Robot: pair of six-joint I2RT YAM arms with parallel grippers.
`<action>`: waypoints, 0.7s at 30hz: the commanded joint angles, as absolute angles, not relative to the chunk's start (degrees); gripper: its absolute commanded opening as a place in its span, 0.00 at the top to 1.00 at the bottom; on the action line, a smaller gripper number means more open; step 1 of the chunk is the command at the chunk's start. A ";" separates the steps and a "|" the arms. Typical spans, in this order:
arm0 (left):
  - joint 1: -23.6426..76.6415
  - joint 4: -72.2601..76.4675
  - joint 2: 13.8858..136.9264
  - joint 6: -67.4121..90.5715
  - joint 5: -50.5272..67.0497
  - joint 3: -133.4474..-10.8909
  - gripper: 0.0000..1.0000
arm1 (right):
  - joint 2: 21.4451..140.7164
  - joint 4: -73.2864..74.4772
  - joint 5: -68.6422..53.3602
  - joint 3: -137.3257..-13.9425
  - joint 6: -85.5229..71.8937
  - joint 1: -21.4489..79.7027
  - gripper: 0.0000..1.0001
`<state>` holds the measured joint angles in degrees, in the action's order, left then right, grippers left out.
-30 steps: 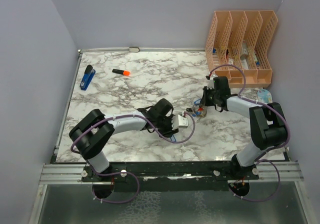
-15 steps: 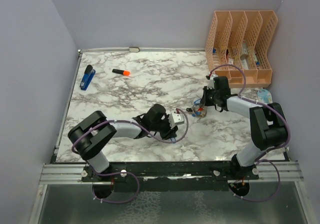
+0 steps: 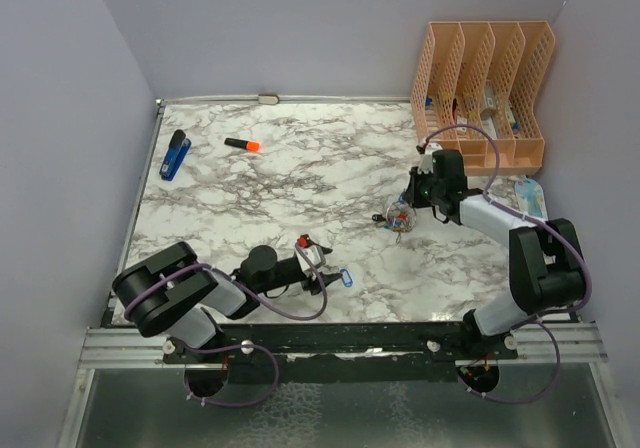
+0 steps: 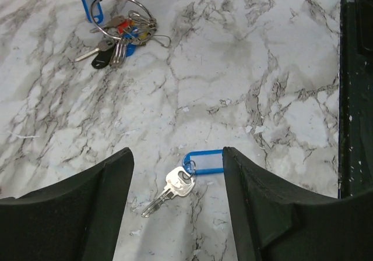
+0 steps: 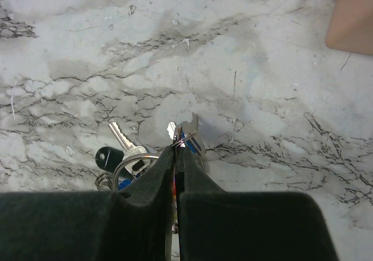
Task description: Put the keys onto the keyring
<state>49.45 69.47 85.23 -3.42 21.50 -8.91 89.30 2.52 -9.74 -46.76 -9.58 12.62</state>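
One key (image 4: 176, 186) with a blue tag (image 4: 205, 161) lies flat on the marble between the fingers of my open left gripper (image 4: 176, 156), touching neither. It shows in the top view (image 3: 345, 278) just right of the left gripper (image 3: 320, 268). The keyring (image 3: 398, 215) with its cluster of keys lies further off at the table's right middle; it also shows in the left wrist view (image 4: 125, 16), with a blue tag (image 4: 90, 4) on it. My right gripper (image 5: 176, 145) is shut on the ring's wire (image 5: 185, 137). I see no second loose key.
A blue stapler (image 3: 175, 154) and an orange marker (image 3: 242, 145) lie at the back left. A peach file organizer (image 3: 485, 88) stands at the back right, with a pale blue item (image 3: 528, 193) in front of it. The black front rail (image 4: 355, 98) runs close by the key.
My left arm has risen a little and turned and now stands open. The blue-tagged key now lies on the table. The right gripper has kept hold of the ring.
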 commanded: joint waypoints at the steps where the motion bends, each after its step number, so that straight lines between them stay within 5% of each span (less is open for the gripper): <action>1: 49.39 83.98 86.35 -3.88 15.51 -7.46 0.35 | 85.42 1.96 -8.35 -46.94 -9.25 12.30 0.99; 21: 51.43 102.18 105.06 -5.36 12.88 -8.07 0.36 | 84.26 -1.01 -9.12 -43.71 -10.39 12.30 0.99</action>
<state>50.48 88.09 103.42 -5.08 15.73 -7.44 83.13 1.72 -9.23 -44.01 -10.09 12.62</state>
